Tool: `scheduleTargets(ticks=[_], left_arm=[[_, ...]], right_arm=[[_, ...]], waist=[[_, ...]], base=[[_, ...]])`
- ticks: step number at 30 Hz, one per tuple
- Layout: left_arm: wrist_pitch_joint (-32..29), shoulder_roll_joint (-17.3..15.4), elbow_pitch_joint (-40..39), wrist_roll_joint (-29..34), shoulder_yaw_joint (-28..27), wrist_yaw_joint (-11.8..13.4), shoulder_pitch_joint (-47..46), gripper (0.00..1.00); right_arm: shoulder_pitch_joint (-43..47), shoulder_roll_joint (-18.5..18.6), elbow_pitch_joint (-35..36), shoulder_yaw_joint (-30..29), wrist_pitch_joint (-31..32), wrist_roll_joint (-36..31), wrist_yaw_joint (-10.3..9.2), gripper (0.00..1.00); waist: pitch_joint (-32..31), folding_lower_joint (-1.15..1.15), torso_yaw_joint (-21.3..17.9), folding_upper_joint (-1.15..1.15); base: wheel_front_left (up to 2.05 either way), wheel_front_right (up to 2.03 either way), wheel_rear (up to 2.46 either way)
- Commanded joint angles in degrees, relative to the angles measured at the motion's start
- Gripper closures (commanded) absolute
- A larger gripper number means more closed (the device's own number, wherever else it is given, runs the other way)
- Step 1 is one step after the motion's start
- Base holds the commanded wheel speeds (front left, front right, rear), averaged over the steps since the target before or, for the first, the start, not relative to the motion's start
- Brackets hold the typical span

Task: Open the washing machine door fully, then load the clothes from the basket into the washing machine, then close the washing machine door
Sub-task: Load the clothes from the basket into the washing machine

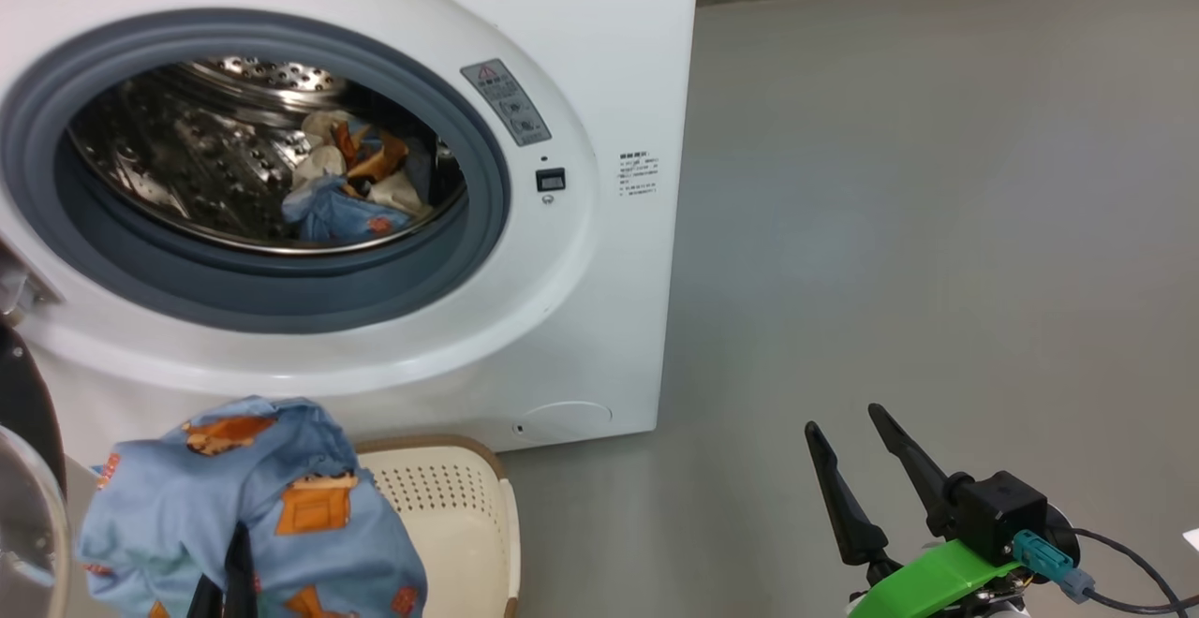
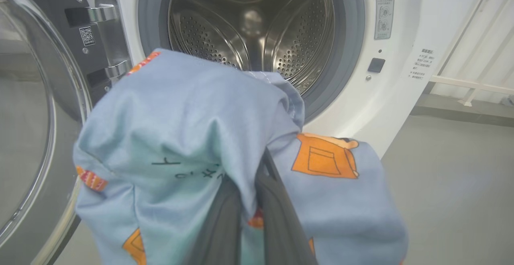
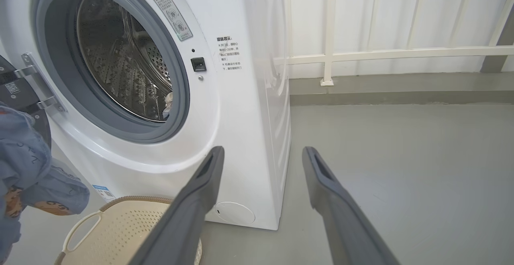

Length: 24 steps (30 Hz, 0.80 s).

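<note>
Floor [image 1: 937, 225]: smooth matt grey, with a faint pale sheen at the right.
Far wall [image 3: 401, 12]: white, vertically ribbed.
Skirting band [image 3: 401, 94]: grey-brown, along the wall's foot.
Railing [image 3: 401, 51]: white horizontal bar before the wall, on a white upright post [image 3: 328, 24] footed at the skirting.
Light: diffuse, even.

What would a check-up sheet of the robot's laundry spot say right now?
Surface: smooth grey floor.
Job's things: white front-loading washing machine, its glossy black round door open; cream, orange and blue clothes inside; cream perforated plastic basket in front.
Clutter: nothing seen.
Grippers: left gripper, fingers shut on a light blue printed garment; right gripper open, holding nothing.
Cables: dark cable at the right wrist.
Surroundings: white railing.
</note>
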<state>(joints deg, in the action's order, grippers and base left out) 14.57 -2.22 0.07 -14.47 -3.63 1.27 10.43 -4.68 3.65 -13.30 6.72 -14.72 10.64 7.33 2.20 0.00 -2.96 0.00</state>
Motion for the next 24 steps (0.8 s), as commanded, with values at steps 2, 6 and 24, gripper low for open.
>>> scheduleTargets(ticks=[2,6,24], left_arm=[[0.42,-0.66,-1.09,-0.31,-1.32,0.29,-3.59,1.0],[0.42,-0.65,-0.54,-0.27,-1.55,0.31,-6.69,1.0],[0.42,-2.44,4.13,6.21,-7.28,-4.21,-32.61,1.0]], right_arm=[[-1.32,-0.22,1.61,1.26,-0.28,-0.05,0.16,0.0],[-2.08,-0.3,1.69,1.59,-0.28,0.22,0.16,0.0],[-8.82,-0.44,3.44,2.31,-0.28,1.34,0.16,0.0]], waist=[[1.3,0.0,-0.45,0.0],[3.36,0.0,-1.05,0.0],[20.58,0.0,-6.74,0.0]], base=[[0.0,0.0,0.0],[0.0,0.0,0.0],[0.0,0.0,0.0]])
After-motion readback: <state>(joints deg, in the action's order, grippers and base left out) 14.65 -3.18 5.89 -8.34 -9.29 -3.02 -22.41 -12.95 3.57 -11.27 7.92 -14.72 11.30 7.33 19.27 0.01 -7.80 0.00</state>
